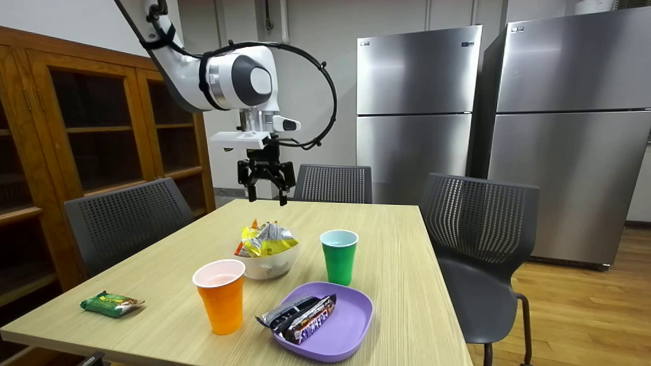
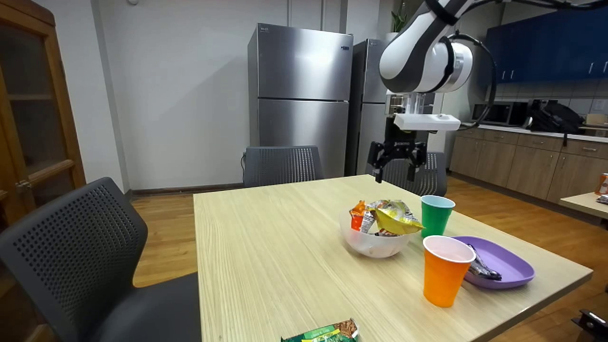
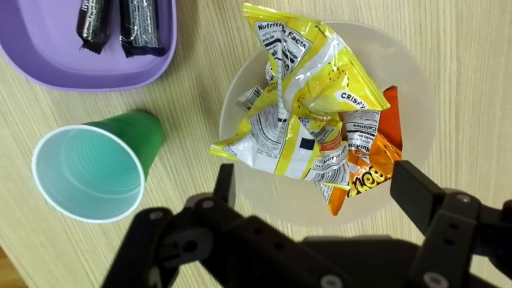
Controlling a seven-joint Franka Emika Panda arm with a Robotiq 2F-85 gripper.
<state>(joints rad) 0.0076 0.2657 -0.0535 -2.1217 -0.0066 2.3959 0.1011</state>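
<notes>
"How does the gripper look to you?"

"Wide, with nothing between its fingers. It hangs well above the bowl, touching nothing."

"And the yellow bag?"

"Crumpled on top in that bowl, and it sits more or less straight beneath the hand, whichever side I watch from. What separates them, I'd say, is height, hardly any reach sideways."

"Which way is it lying?"

"It's too twisted to show one clear long axis; I can't even tell whether it's one bag or two. Seen from above, a corner juts past the rim toward the green cup."

"How are the fingers turned, then?"

"Spread across the bowl's width: one on the cup's side, the other on the side where the orange wrapper pokes out from under the yellow."
</notes>
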